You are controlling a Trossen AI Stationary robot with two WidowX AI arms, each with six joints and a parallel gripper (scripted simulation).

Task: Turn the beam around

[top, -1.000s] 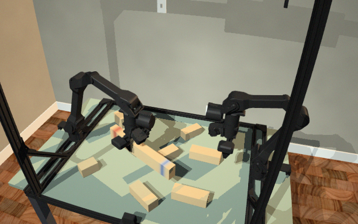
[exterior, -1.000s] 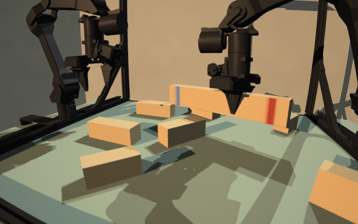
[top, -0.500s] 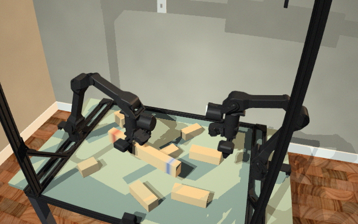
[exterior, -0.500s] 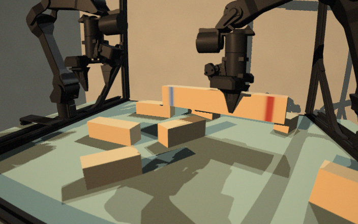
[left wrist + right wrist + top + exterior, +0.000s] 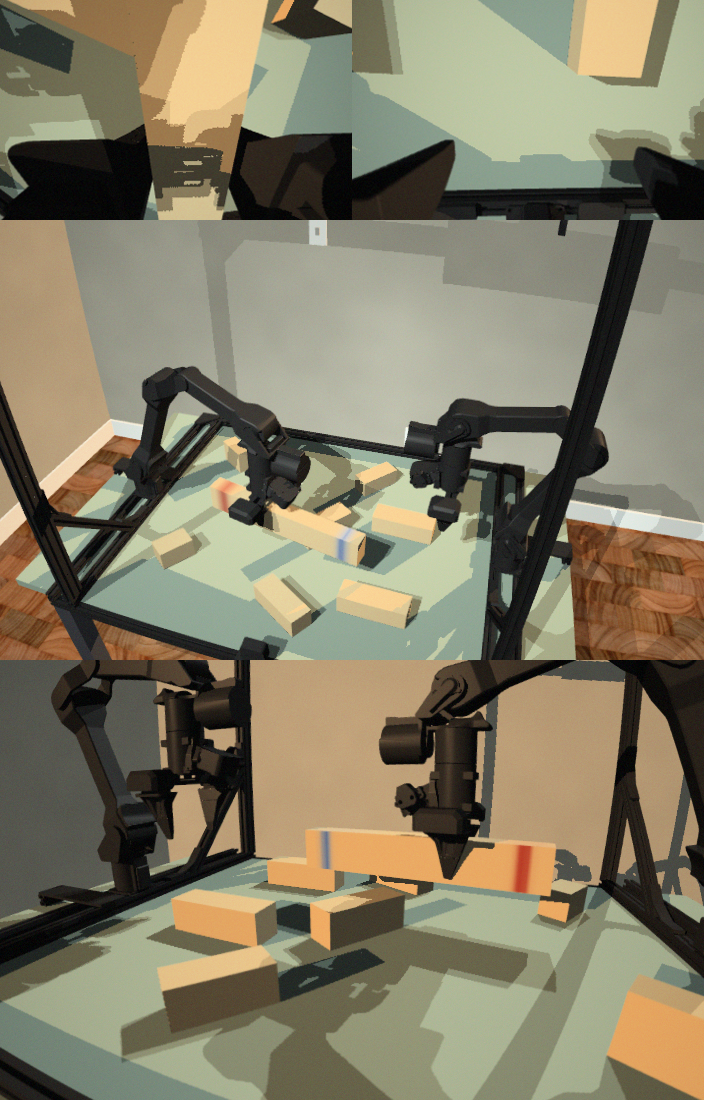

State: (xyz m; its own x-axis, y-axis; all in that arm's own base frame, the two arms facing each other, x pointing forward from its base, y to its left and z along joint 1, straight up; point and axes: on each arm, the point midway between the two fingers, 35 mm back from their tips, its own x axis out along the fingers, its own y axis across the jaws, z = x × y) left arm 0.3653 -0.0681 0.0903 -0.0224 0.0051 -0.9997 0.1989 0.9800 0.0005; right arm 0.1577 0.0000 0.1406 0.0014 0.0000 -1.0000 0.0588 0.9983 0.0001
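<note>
Beam: the long timber beam (image 5: 306, 529) (image 5: 378, 853) (image 5: 216, 64) is held above the table top (image 5: 218, 578) (image 5: 467, 1043), its long axis close to level.
End bands: red (image 5: 225, 496) (image 5: 523, 868) towards the left arm's base, blue (image 5: 342, 544) (image 5: 325, 849) towards the right arm's side.
Likely handling: stiff and rigid, moderately heavy for one hand; the smooth faces could pivot or slip in the pads.
Where to hold: across the narrow width, near mid-length. The present hold looks nearer red, so the longer blue side may droop or swing wide.
Left gripper (image 5: 265, 513) (image 5: 450, 859) (image 5: 189, 169): jaws a little under half open, clamped on the beam's two long sides.
Bearers: which blocks they are, I cannot tell; the half-hidden block (image 5: 336, 513) (image 5: 358, 919) and the neighbouring block (image 5: 403, 523) (image 5: 223, 916) are possible candidates.
Next call: finish the turn clear of all blocks, square up over the bearers, centre, lower gently, release.
Right gripper (image 5: 444, 520) (image 5: 190, 832) (image 5: 545, 146): jaws fully open, nothing between them.
</note>
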